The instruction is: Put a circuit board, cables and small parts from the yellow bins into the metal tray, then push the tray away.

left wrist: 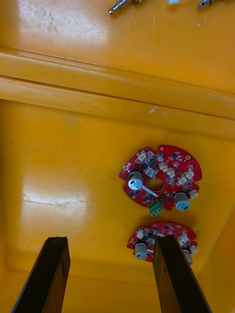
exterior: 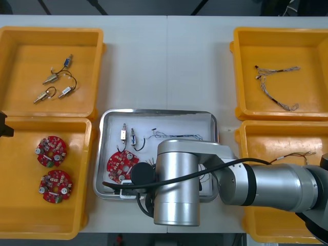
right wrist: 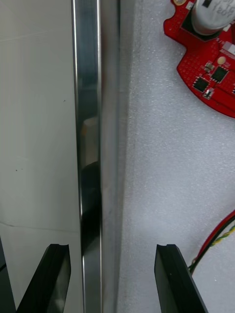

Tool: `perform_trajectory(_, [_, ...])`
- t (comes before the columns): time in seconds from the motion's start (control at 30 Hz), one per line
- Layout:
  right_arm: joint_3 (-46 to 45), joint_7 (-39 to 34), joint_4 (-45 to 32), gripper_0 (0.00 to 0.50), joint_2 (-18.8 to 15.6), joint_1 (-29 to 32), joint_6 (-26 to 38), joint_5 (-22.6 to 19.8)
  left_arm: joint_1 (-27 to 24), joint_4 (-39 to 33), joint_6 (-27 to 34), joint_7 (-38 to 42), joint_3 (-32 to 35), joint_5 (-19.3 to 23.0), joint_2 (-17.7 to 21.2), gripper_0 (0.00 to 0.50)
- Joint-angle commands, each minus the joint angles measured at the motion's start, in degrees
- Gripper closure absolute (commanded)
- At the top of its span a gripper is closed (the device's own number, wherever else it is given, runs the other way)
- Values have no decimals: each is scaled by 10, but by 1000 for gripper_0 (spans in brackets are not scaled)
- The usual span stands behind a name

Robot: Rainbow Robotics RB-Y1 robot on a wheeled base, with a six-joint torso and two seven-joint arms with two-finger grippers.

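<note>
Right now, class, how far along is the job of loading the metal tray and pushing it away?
Done: the metal tray holds a red circuit board, two small metal parts and cables. In hand: the right gripper, open, straddles the tray's rim, seemingly set to push. Left: the push itself. The left gripper hovers open over a yellow bin holding two boards.
</note>
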Motion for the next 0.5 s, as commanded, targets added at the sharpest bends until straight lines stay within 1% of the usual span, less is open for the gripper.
perform_trajectory(0.03, [18, 8, -5, 0, 22, 25, -5, 23, 8, -12, -5, -46, 4, -6, 14, 0])
perform_trajectory(0.3, [26, 9, -5, 0, 25, 37, -6, 49, 8, -12, -5, -46, 4, -6, 14, 0])
perform_trajectory(0.43, [26, 9, -5, 0, 26, 38, -6, 51, 8, -12, -5, -46, 4, -6, 14, 0])
perform_trajectory(0.47, [26, 9, -5, 16, 25, 38, -6, 52, 8, -12, -5, -46, 4, -6, 14, 0])
perform_trajectory(0.5, [27, 9, -5, 123, 25, 38, -6, 54, 8, -12, -5, -46, 4, -6, 14, 0])
